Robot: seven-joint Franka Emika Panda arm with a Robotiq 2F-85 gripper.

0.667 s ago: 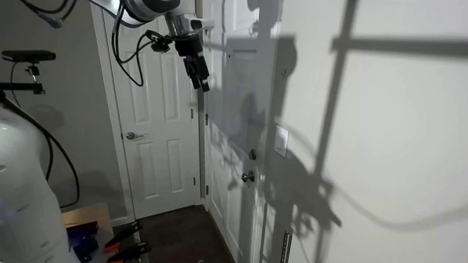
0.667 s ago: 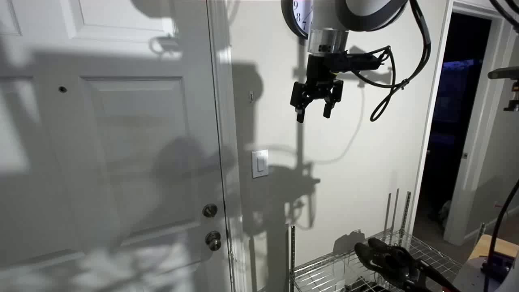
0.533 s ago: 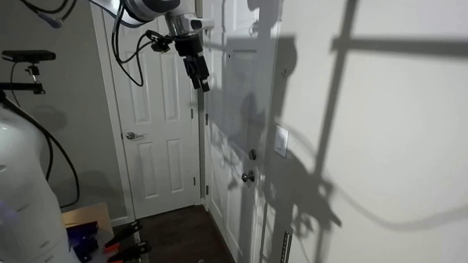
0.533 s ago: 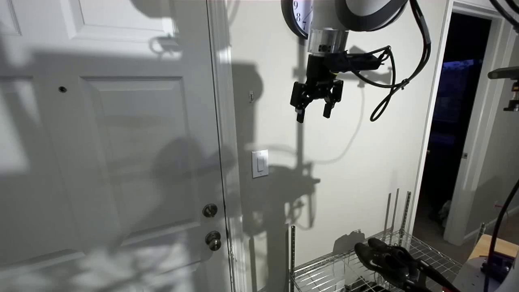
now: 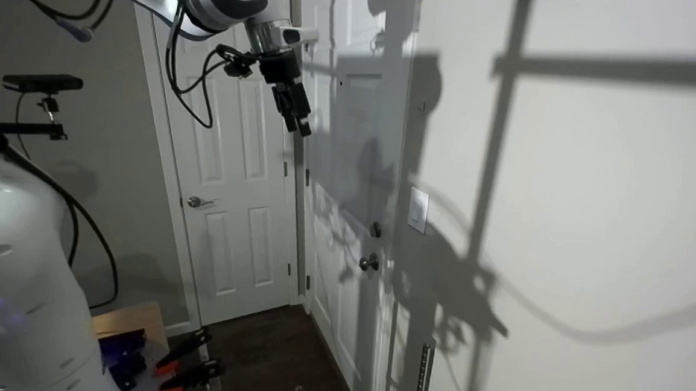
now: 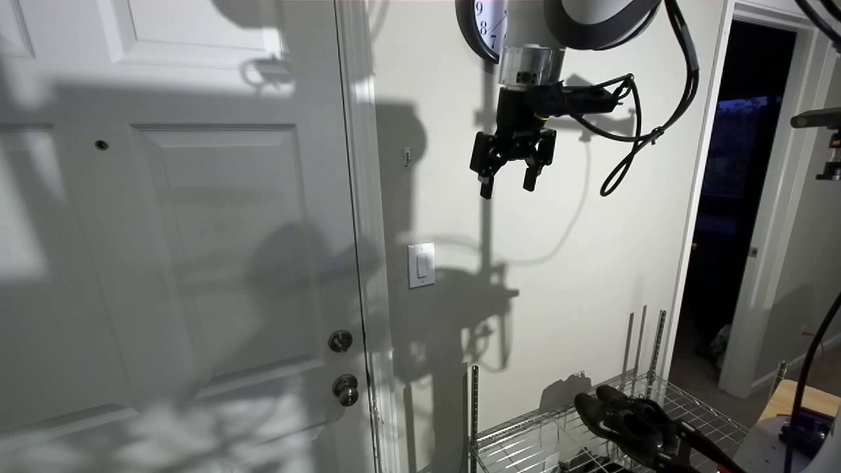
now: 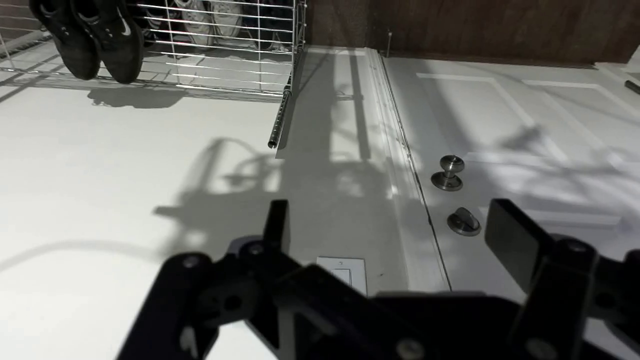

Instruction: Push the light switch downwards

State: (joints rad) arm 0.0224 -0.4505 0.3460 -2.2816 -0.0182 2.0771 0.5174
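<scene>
The light switch (image 6: pixel 421 265) is a small pale plate with a narrow rocker, flush on the white wall beside the door frame. It also shows in an exterior view (image 5: pixel 418 209). In the wrist view the upper part of its plate (image 7: pixel 350 267) shows; the gripper linkage covers its lower part. My gripper (image 6: pixel 508 187) is open and empty, fingers pointing down. In an exterior view it appears above and to the right of the switch, apart from it. It also shows in an exterior view (image 5: pixel 299 129) and in the wrist view (image 7: pixel 390 225), fingers wide apart.
The white panelled door has a round knob (image 6: pixel 345 390) and a deadbolt (image 6: pixel 340 341) left of the switch. A wire rack (image 6: pixel 519 447) with dark shoes (image 6: pixel 631 420) stands below. A rack post (image 6: pixel 474 407) rises near the wall. A small hook (image 6: pixel 407 156) sits above the switch.
</scene>
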